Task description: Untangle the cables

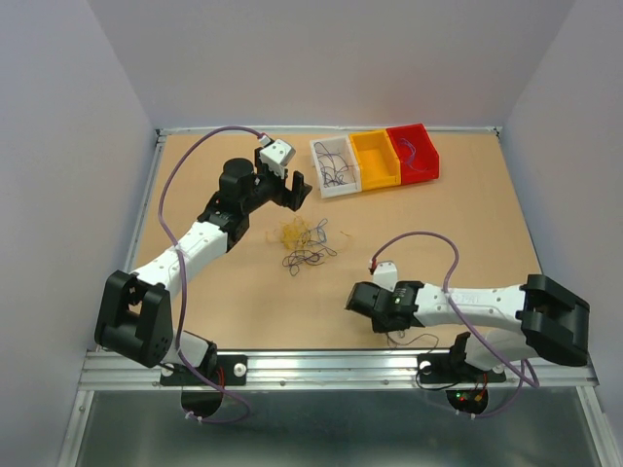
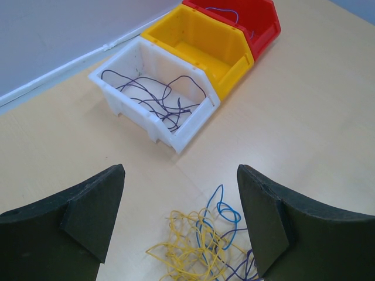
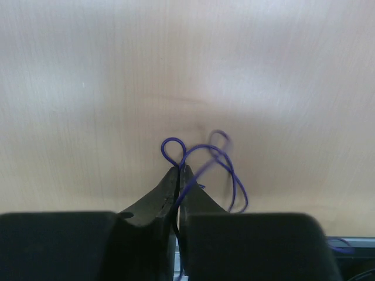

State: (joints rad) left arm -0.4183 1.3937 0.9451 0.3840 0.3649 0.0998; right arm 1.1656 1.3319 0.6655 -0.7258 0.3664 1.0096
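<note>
The right pincer [image 3: 178, 175] was pressed tight on a thin, curly purple wire [image 3: 174, 140]. The left pincer [image 2: 180, 175] was spread wide, with a yellow-and-blue tangle [image 2: 196, 249] lying near it on the smooth surface [image 2: 304, 129].

Yellow, blue, purple cables [image 1: 304, 243] in loose clump, one purple strand [image 3: 171, 139] apart

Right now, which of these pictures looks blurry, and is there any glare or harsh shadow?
Right wrist view: the thin purple wire pinched in the right pincer is smeared at its far loop, and the wooden tabletop behind is soft. Left wrist view: crisp on the white plastic bin; the dark fingers of the left pincer show little detail. Top view: even light, faint shadows, no glare.
</note>
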